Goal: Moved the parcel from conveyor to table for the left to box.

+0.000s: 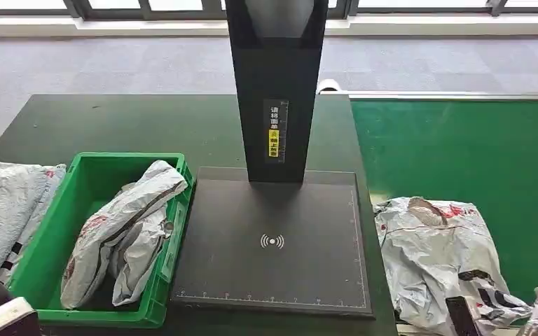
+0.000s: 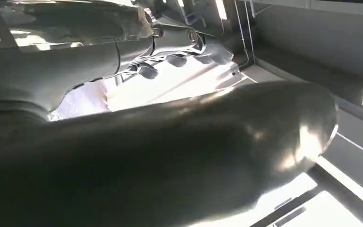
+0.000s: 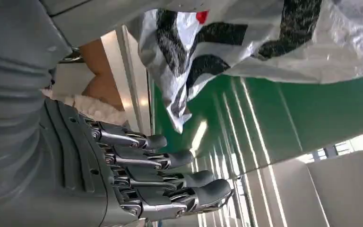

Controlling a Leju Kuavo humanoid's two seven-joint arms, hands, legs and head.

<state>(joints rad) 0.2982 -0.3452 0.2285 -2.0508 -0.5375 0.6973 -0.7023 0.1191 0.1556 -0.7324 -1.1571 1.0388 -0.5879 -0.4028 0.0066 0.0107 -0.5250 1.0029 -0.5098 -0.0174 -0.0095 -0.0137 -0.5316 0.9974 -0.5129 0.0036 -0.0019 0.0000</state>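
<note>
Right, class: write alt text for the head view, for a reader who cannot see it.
A crumpled white parcel lies on the green conveyor, right of a black scanner pad. Left of the pad, a green box holds another parcel.

1. Head view: high up, facing forward and down over the dark tabletop (image 1: pixel 112 126) and the green conveyor (image 1: pixel 462 147).
2. Left wrist view: turned, pressed very close behind a blurred grey thumb (image 2: pixel 170 156).
3. Right wrist view: turned sideways, close behind the fingers (image 3: pixel 170 175); shares the conveyor (image 3: pixel 274 123) and crumpled parcel (image 3: pixel 264 38) with the head view.
</note>
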